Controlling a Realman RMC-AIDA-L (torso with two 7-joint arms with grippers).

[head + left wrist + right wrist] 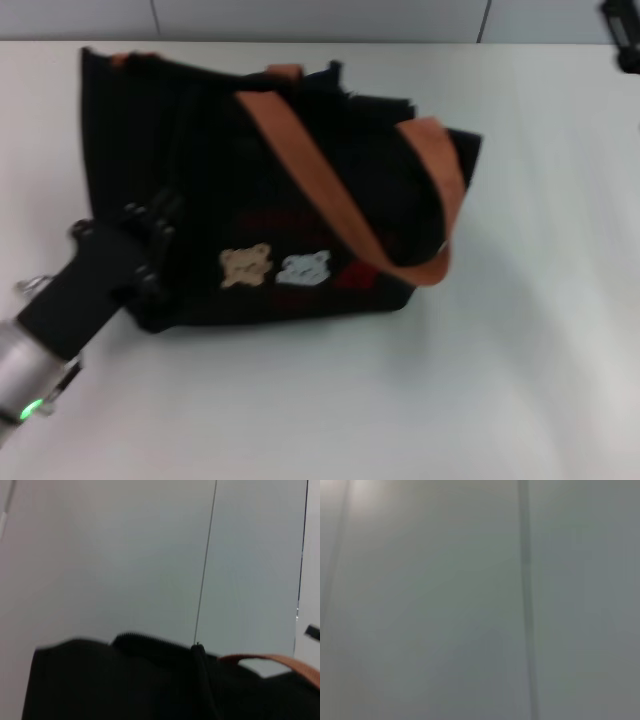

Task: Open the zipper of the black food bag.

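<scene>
The left hand (pixel 150 240) presses the black food bag (pixel 260 190) from eight o'clock, likely steadying it; its grip cannot be told.

Looks like a lab or robot test cell, not a home. Plain white tabletop (pixel 520 380), nothing decorative on it. Behind it a wall of flat pale grey panels (pixel 300 18) with thin vertical seams (pixel 205 565) (same panelling fills the right wrist view). Single staged item, a black food bag (pixel 200 150). Dark piece in the air at the far right, part of my right gripper.
</scene>
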